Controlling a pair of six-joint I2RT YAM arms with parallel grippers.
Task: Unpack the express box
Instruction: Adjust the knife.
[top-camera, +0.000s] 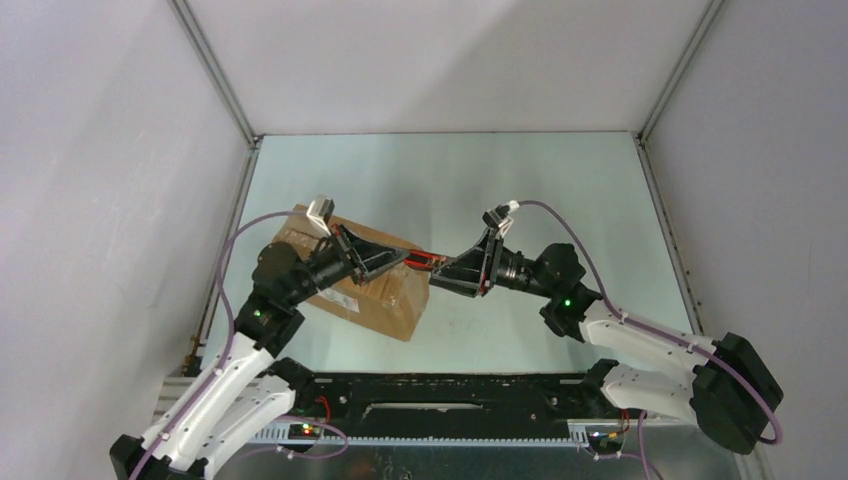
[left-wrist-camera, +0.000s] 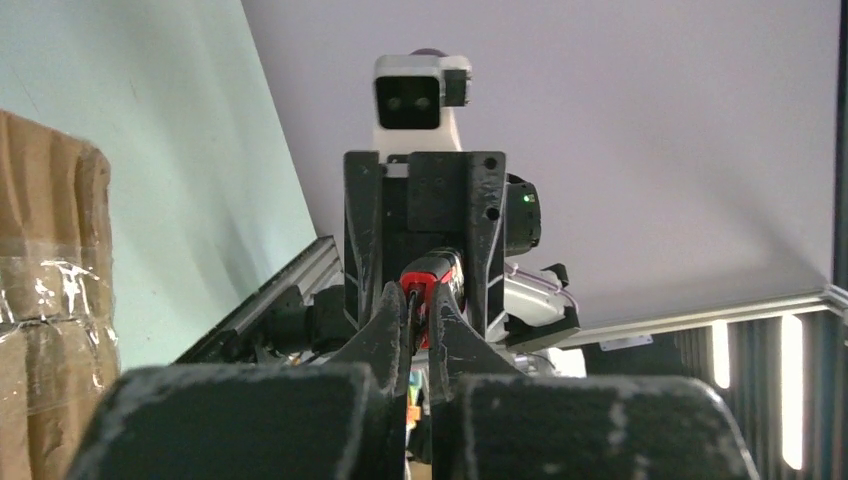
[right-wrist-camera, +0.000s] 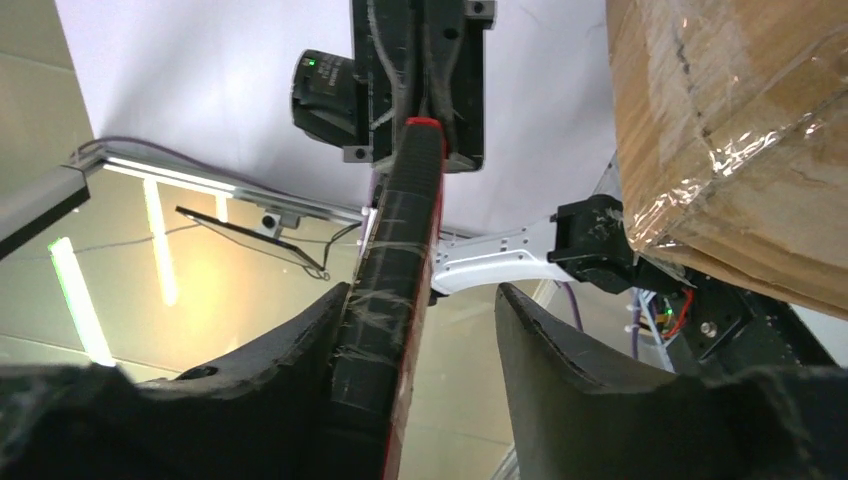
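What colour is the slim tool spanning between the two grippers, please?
The tool is black with red trim, clearest in the right wrist view.

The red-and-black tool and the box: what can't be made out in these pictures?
- Tool: its type; both ends sit inside the left gripper and right gripper in every view.
- Express box: top seam, under the left arm in the top view; frame edges crop it in both wrist views.
- Box label: print too small, top view.
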